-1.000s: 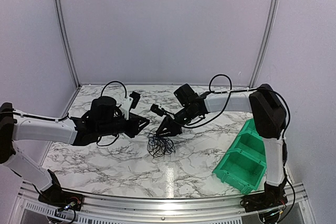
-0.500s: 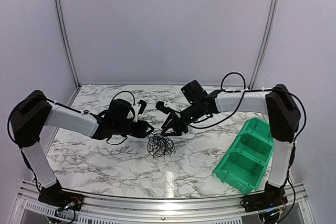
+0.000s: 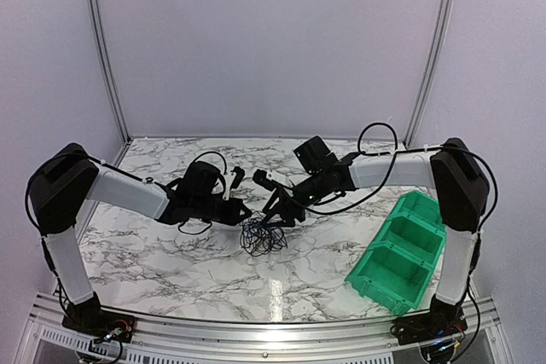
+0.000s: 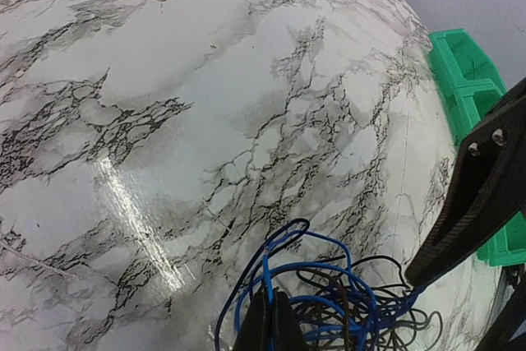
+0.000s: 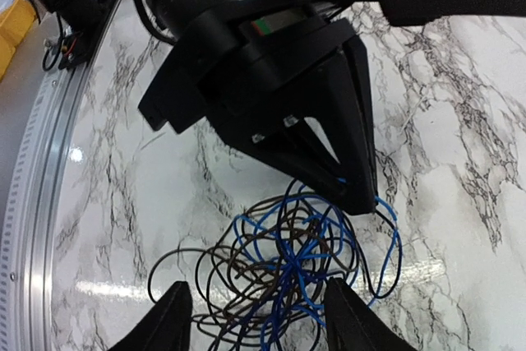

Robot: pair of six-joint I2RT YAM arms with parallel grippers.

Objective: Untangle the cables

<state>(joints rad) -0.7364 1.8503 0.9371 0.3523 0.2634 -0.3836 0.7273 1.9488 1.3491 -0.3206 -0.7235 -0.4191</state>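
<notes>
we see the left gripper (image 4: 267,322) newly shut, seemingly pinching the cables (image 4: 329,302); the right gripper (image 5: 259,318) opposite has widened, empty: pulling can begin.

The cables (image 3: 262,237) are one small loopy tangle of very thin wires, dark brown-black with several bright blue strands woven through. It lies near the middle of the marbled tabletop (image 3: 162,255), mostly flat, its loops overlapping and crossing at a knotted centre. The dark loops spread wider on one side, while the blue ones bunch nearer the middle. A few blue loops arch up off the surface at the edge, where the closed tips of the left pincer (image 4: 267,322) pinch them. The right pincer (image 5: 255,285) stands spread, a finger on either side of the bundle.
</notes>
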